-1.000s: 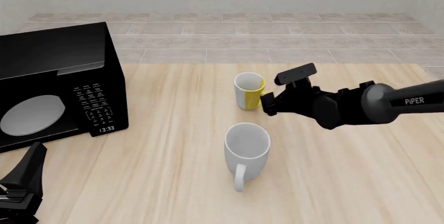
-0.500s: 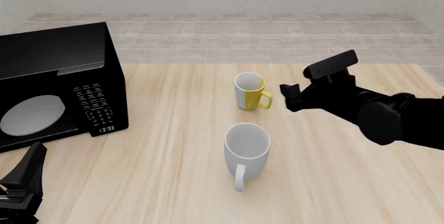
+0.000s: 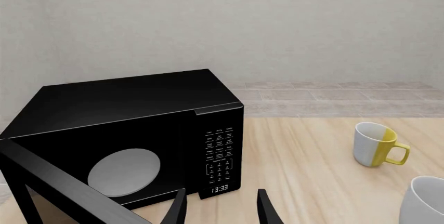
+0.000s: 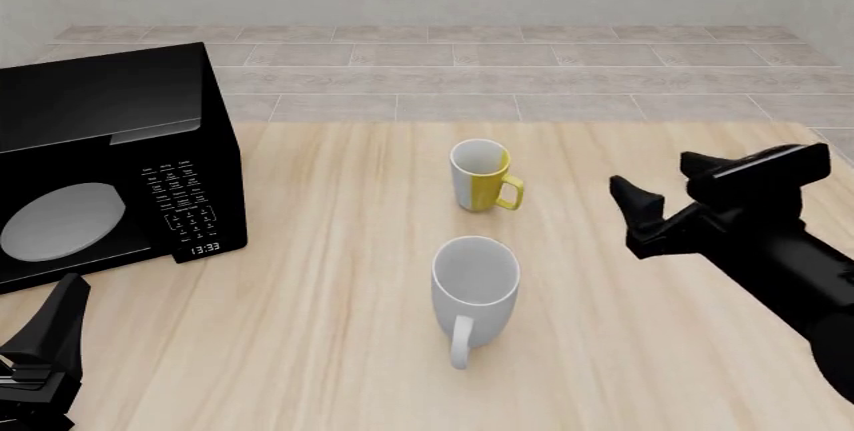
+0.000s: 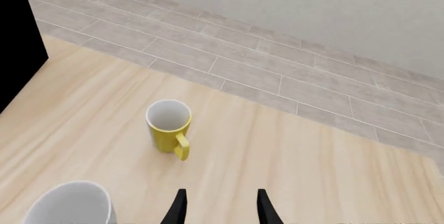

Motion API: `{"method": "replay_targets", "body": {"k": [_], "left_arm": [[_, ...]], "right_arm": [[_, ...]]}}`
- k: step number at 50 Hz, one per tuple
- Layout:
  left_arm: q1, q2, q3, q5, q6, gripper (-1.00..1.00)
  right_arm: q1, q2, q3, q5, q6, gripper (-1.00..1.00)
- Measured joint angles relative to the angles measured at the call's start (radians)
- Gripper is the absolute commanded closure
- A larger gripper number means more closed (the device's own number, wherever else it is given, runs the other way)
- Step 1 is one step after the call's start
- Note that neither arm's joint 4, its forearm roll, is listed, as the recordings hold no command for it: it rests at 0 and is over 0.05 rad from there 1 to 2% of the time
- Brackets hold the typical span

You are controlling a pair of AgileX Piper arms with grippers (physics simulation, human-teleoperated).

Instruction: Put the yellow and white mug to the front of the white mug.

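Two mugs stand upright on the wooden table, with a black microwave at its left edge. Going from the left in the front view, the microwave faces forward, its round window and keypad showing, and its clock reads 13:33. Below it, at the bottom left corner, the left gripper sits low and near the table's front edge; in the left wrist view its two fingers stand apart with nothing between them, pointing toward the microwave's lower front.

Toward the middle of the table stands the yellow mug, half white and half yellow, with its yellow handle turned to the right. It is on the far side of the white mug, well apart from it and almost straight behind. The white mug is the larger one, and its handle points toward the near edge of the table.

To the right, the right gripper hangs above the table, well clear of both mugs and touching neither. Its fingers are spread wide and empty in the right wrist view, which looks down on the yellow mug and the white mug's rim
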Motion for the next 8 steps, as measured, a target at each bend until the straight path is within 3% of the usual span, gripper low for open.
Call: {"method": "replay_targets", "body": {"k": [8], "left_arm": [[0.0,0.0,0.0,0.0,0.0,-1.0]], "right_arm": [[-0.017,-0.11,0.057,-0.004,-0.015,-1.0]]}}
